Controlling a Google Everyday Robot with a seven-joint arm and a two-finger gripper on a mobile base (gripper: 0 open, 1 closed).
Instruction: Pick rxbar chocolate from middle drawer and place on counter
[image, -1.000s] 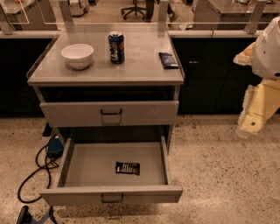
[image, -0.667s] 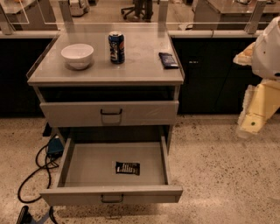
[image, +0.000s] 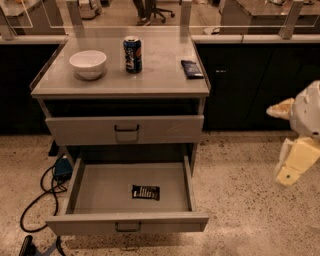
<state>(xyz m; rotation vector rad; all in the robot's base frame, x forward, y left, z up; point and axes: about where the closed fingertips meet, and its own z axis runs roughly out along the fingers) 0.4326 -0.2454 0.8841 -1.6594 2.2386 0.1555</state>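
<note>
The middle drawer (image: 100, 190) is pulled open low at the front of the cabinet. The rxbar chocolate (image: 145, 192), a small flat black wrapper with white lettering, lies flat on its floor, right of centre and towards the front. The counter (image: 160, 75) is the pale grey cabinet top above. My gripper (image: 295, 162) hangs from the white and yellowish arm at the right edge of the view. It is well right of the cabinet, above the floor, apart from the drawer and the bar.
On the counter stand a white bowl (image: 88, 63) at the left, a blue soda can (image: 132, 54) in the middle and a dark blue packet (image: 192, 68) at the right. The taller upper drawer (image: 125, 130) is closed. Black cables (image: 42, 192) lie on the floor at the left.
The arm with the gripper has dropped lower at the right edge of the view. The drawer, the bar and the things on the counter have not moved.
</note>
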